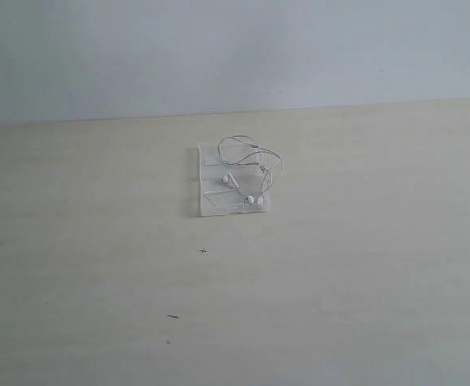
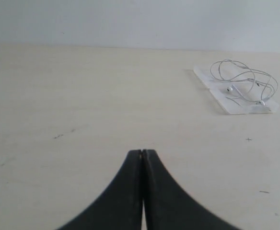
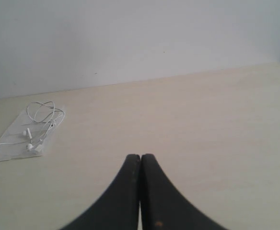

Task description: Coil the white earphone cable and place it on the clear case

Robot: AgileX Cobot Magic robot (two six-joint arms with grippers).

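So, cable (image 1: 225, 178) sits loosely looped on case (image 1: 209, 207), centre frame. Looks featherlight, floppy, springy, so I'd pinch where loops cross. Left gripper (image 2: 142, 153), right gripper (image 3: 140, 157): jaws pressed together, holding nothing.

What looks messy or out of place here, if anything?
Little. The white earphone cable sits on the clear case in loose, uneven loops, some overhanging its edge. A few dark specks mark the table. Nothing looks spilled or damaged.

Fingers (image 2: 125, 191) closed; white earphone cable (image 2: 229, 88) lies loosely on clear case (image 2: 236, 107).
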